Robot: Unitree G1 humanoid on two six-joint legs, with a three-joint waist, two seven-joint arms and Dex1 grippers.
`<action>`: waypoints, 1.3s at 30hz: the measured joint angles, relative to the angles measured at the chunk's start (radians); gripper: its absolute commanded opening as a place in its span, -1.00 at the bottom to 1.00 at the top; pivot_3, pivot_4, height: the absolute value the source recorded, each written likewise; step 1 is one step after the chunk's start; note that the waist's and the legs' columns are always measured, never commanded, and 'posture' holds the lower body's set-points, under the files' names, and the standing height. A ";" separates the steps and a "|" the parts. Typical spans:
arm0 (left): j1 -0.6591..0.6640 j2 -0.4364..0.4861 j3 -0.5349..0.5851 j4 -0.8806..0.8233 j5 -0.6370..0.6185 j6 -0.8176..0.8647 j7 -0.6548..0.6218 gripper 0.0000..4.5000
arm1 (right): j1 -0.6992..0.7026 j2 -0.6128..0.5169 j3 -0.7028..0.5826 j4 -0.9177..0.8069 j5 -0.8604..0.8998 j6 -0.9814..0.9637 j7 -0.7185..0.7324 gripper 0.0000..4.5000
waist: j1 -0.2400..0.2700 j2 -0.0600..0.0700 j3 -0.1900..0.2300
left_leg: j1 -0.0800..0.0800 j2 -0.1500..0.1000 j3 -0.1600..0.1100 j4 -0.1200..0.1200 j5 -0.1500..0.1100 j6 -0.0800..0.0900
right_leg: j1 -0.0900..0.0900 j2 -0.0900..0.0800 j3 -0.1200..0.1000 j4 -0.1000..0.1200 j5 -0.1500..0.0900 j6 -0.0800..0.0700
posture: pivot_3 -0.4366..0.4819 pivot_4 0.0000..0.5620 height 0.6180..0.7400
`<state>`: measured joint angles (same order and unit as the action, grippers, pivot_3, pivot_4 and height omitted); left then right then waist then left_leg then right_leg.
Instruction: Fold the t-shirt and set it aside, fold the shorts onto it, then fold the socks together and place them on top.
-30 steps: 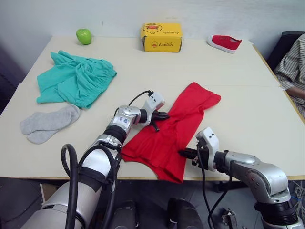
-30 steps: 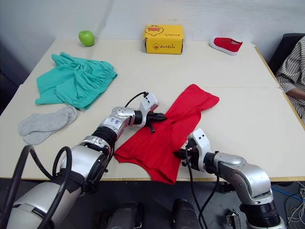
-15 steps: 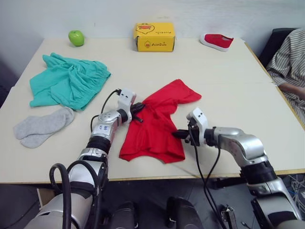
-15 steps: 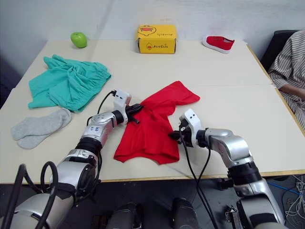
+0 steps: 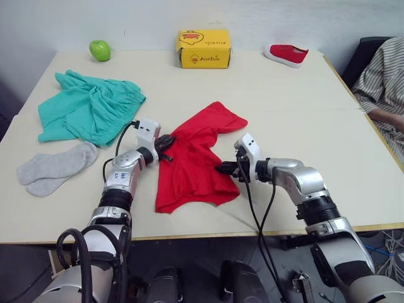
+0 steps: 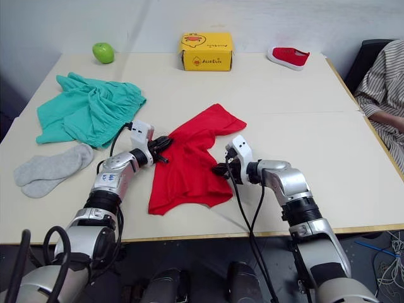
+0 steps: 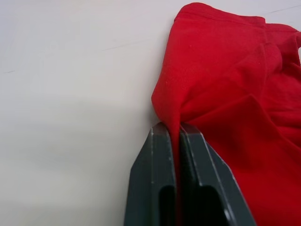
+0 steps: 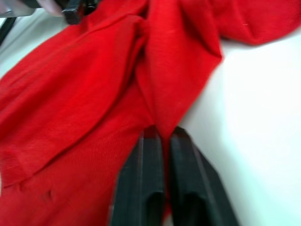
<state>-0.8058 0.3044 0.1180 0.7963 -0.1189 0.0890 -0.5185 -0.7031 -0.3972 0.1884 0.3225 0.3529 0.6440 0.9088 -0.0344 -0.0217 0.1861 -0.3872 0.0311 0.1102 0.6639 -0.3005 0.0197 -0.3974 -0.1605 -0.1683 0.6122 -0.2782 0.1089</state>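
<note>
1. Left eye view, taking the t-shirt [image 5: 192,161] as the landmark: the socks [image 5: 53,167] lie well to its left near the table's edge, one partly over the other, not folded together.
2. Behind the socks, left of the t-shirt, the shorts [image 5: 88,110] sit in a crumpled heap, untouched by either hand.
3. The left hand [image 5: 165,141] is clenched on the t-shirt's left edge, cloth pinched between its fingers [image 7: 153,188].
4. The t-shirt lies bunched and narrowed at the table's middle, toward the near edge; its fold looks only begun, so every later step remains.
5. The right hand [image 5: 227,169] is clamped on the t-shirt's right edge.
6. Behind the t-shirt on the pale table [image 5: 303,101] stand a green apple [image 5: 100,50], a yellow box [image 5: 203,48] and a red shoe [image 5: 288,55]; a person's striped sleeve [image 5: 382,82] shows far right.
</note>
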 measured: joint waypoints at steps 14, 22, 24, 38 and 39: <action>0.405 0.466 -0.090 -0.312 0.062 -0.612 -0.429 0.98 | 0.108 -0.286 -0.033 0.192 -0.222 -1.061 0.311 1.00 | 0.007 0.003 0.002 | -0.001 0.000 0.010 -0.002 -0.002 0.001 | -0.008 -0.002 0.007 0.000 0.000 0.000 | -0.05 -0.47 1.00; 0.353 0.495 -0.177 -0.229 0.112 -0.964 -0.499 0.98 | -0.036 -0.228 0.044 0.532 -0.388 -1.651 0.274 1.00 | 0.000 0.003 0.002 | 0.005 0.000 0.012 -0.001 -0.002 0.002 | -0.004 -0.002 0.009 0.003 0.000 0.001 | -0.05 -0.47 1.00; 0.329 0.481 -0.207 -0.213 0.132 -1.009 -0.500 0.98 | -0.070 -0.201 0.062 0.587 -0.431 -1.724 0.239 1.00 | -0.003 0.003 0.002 | 0.009 0.000 0.013 -0.001 -0.002 0.002 | 0.000 -0.002 0.009 0.003 0.000 0.001 | -0.05 -0.47 1.00; 0.178 0.404 -0.328 -0.052 0.255 -1.204 -0.409 0.98 | -0.167 -0.140 0.157 0.688 -0.609 -1.867 0.041 1.00 | -0.005 0.010 -0.005 | 0.018 0.000 0.012 -0.002 -0.003 0.003 | 0.007 -0.004 0.010 0.006 0.000 0.000 | -0.05 -0.47 1.00; 0.174 0.404 -0.334 -0.041 0.255 -1.213 -0.405 0.98 | -0.167 -0.137 0.160 0.687 -0.611 -1.867 0.035 1.00 | -0.005 0.012 -0.006 | 0.017 0.000 0.012 -0.002 -0.003 0.003 | 0.007 -0.004 0.010 0.006 0.000 0.000 | -0.05 -0.47 1.00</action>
<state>-0.6317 0.7082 -0.2156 0.7550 0.1357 -1.1240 -0.9230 -0.8698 -0.5347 0.3488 1.0099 -0.2579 -1.2225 0.9433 -0.0391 -0.0097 0.1801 -0.3697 0.0309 0.1226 0.6622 -0.3039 0.0229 -0.3905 -0.1647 -0.1583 0.6185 -0.2785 0.1087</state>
